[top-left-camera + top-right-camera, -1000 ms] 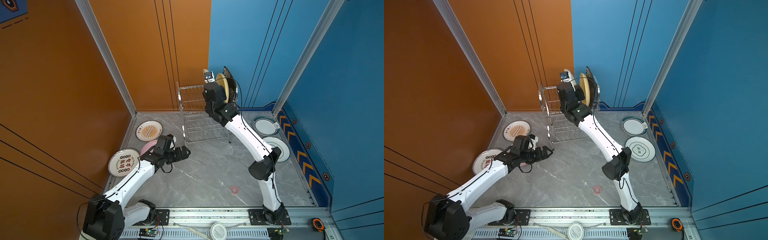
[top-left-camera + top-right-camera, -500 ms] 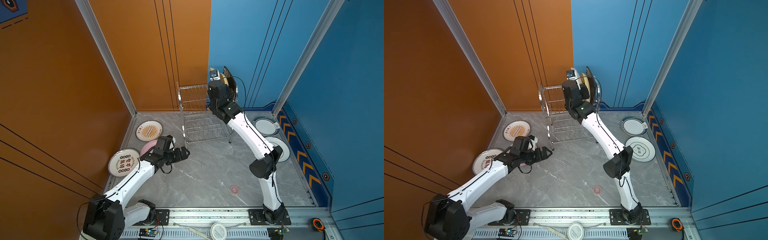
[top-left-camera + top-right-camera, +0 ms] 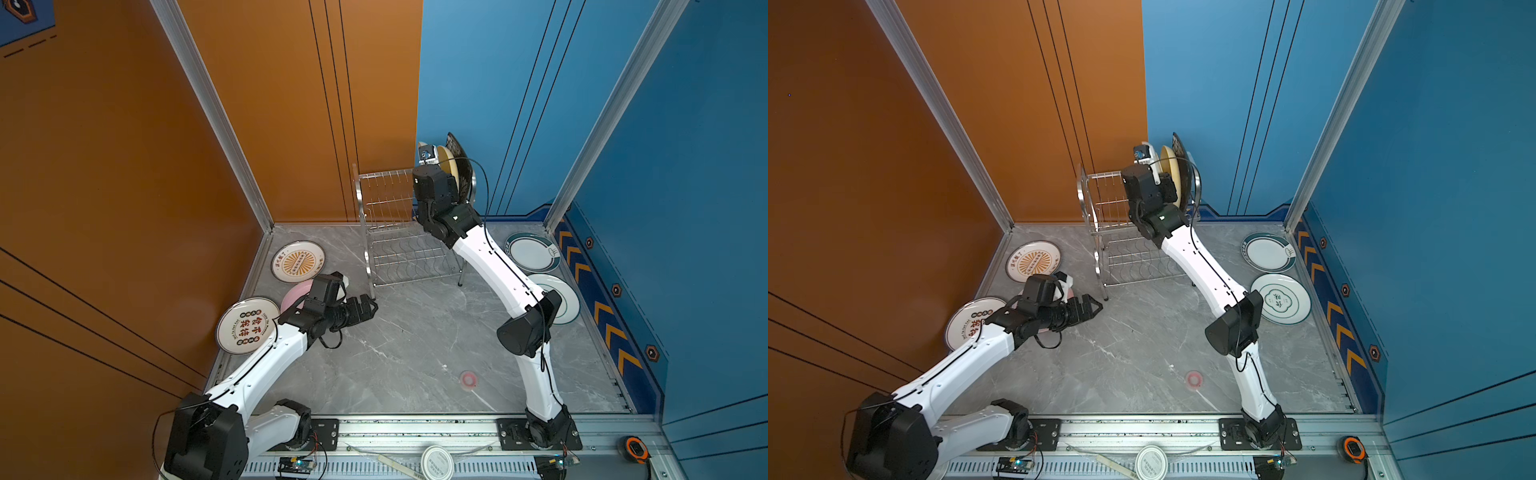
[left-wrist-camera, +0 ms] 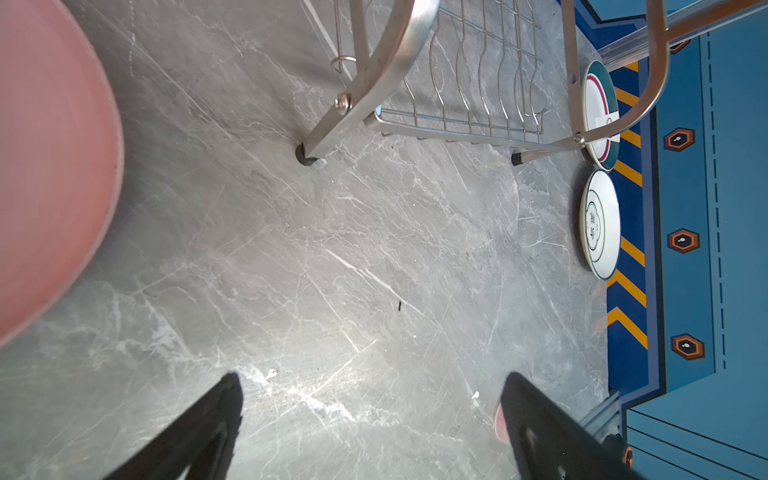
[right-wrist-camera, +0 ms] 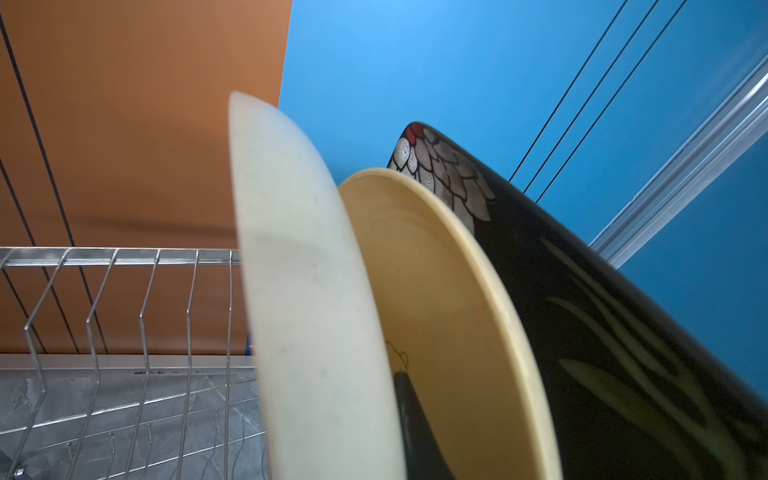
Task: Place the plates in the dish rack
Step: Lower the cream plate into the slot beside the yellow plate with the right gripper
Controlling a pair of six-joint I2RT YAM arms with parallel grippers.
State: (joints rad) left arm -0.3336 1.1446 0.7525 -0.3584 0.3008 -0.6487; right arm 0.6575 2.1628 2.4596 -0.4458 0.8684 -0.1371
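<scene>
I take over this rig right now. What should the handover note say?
Left gripper: open, empty, beside the pink plate.
Right gripper: shut on the pale cream plate, upright at the dish rack's upper tier.
Done: yellow plate and black floral plate stand in that tier.
Remaining: seat the held plate; then load the pink, orange-print plate, red-print plate and both teal-rimmed plates.
</scene>
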